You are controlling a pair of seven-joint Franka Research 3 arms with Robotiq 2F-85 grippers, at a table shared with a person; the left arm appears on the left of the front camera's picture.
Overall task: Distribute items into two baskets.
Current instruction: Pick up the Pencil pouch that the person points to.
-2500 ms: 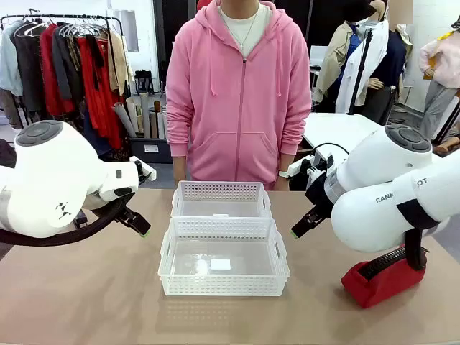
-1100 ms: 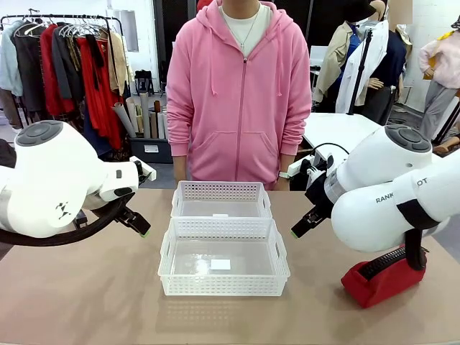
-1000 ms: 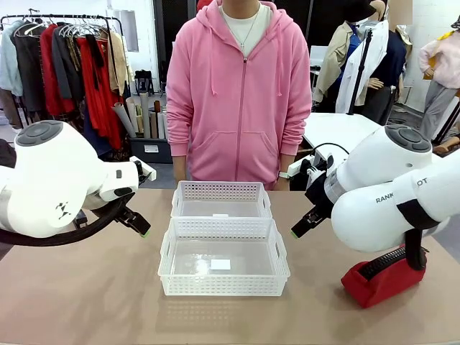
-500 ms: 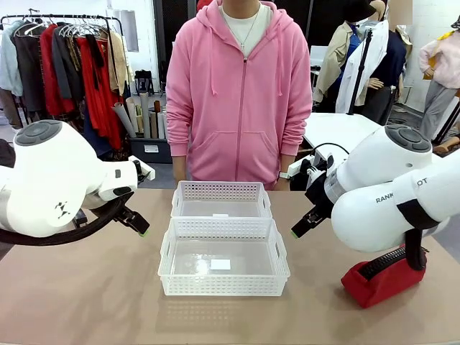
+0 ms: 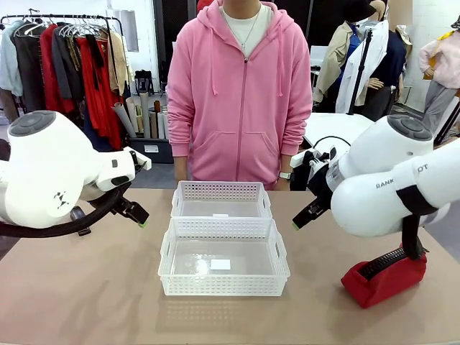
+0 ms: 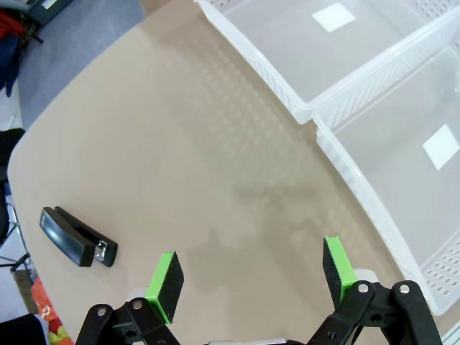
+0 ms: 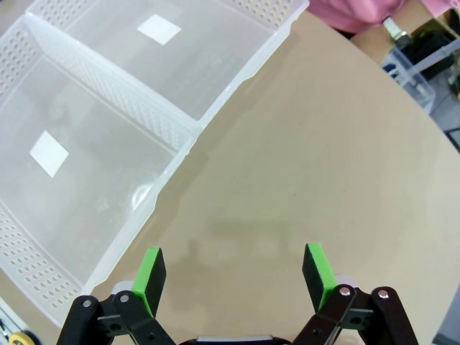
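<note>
Two white lattice baskets stand end to end at the table's middle: the near basket (image 5: 223, 284) and the far basket (image 5: 221, 191), both empty apart from a small white label on each floor. At the right, under my right arm, lies the red pouch (image 5: 383, 279) with its black zipper. The black stapler (image 6: 77, 237) lies on the table, left of my left gripper (image 6: 251, 277), which hangs open above bare tabletop beside the baskets (image 6: 374, 198). Over the table to the right of the baskets (image 7: 162, 198), my right gripper (image 7: 233, 277) is open too. In the front view the left gripper (image 5: 136, 214) and right gripper (image 5: 303, 218) flank the baskets.
A person in a pink hoodie (image 5: 241, 93) stands at the far side of the table behind the baskets, hands down at their sides. The tan tabletop (image 5: 93, 287) has free room left, right and in front of the baskets.
Both arms have lifted slightly, the left shifting a little to the left. Both grippers stay open, and the baskets and pouch have not moved.
</note>
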